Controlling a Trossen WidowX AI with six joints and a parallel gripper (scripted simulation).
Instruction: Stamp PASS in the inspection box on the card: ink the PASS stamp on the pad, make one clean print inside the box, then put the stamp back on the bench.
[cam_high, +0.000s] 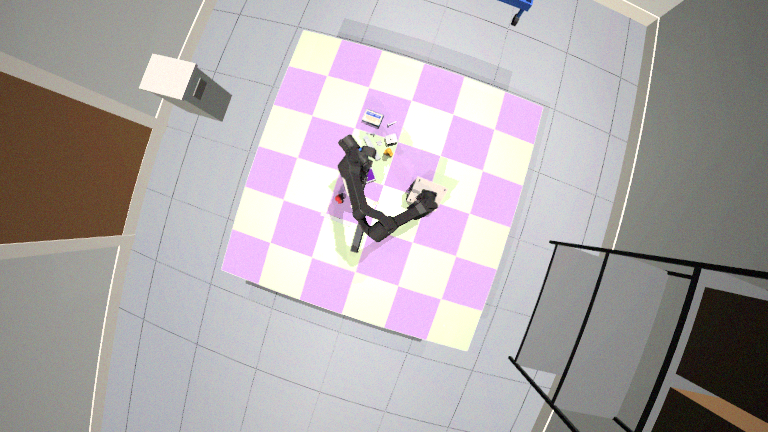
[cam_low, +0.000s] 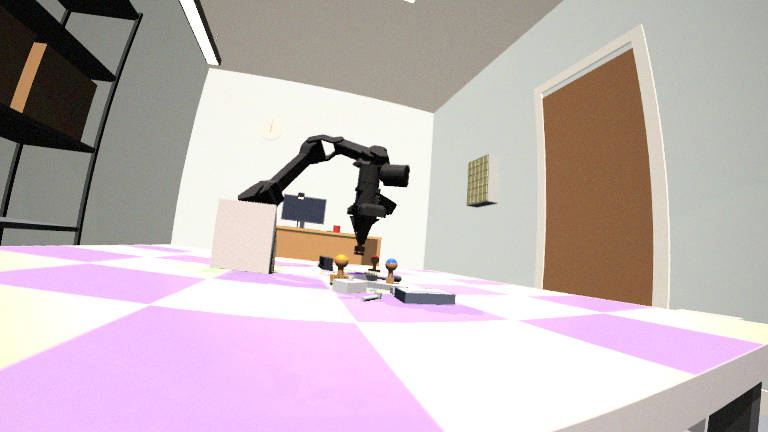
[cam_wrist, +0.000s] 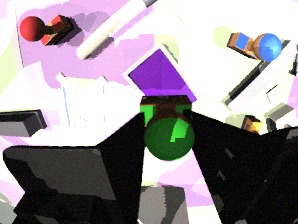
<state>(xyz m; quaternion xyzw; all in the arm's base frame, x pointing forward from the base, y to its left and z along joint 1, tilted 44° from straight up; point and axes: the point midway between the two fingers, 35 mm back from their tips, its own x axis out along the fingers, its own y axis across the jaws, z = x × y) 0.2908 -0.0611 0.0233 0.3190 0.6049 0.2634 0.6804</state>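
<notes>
My gripper (cam_low: 359, 247) (cam_wrist: 164, 116) is shut on the green-knobbed stamp (cam_wrist: 169, 140), which has a brown base with green sides. In the exterior view the fingertips and stamp are raised above the bench. The purple ink pad (cam_wrist: 159, 74) (cam_high: 370, 175) has a pale rim and lies just beyond the stamp in the wrist view; the stamp's base overlaps its near edge there. A pale card (cam_wrist: 84, 107) with a blue line lies left of the stamp in the wrist view; its box is washed out. The stamp's underside is hidden.
A red-knobbed stamp (cam_wrist: 32, 28) (cam_high: 339, 198), a blue-knobbed stamp (cam_wrist: 267, 47) (cam_low: 391, 263) and an orange-knobbed one (cam_high: 388, 153) (cam_low: 341, 261) stand around. A white cylinder (cam_wrist: 112, 30), a dark block (cam_wrist: 20, 123), a pale box (cam_low: 349, 285) and a dark-sided case (cam_low: 424, 297) are also nearby.
</notes>
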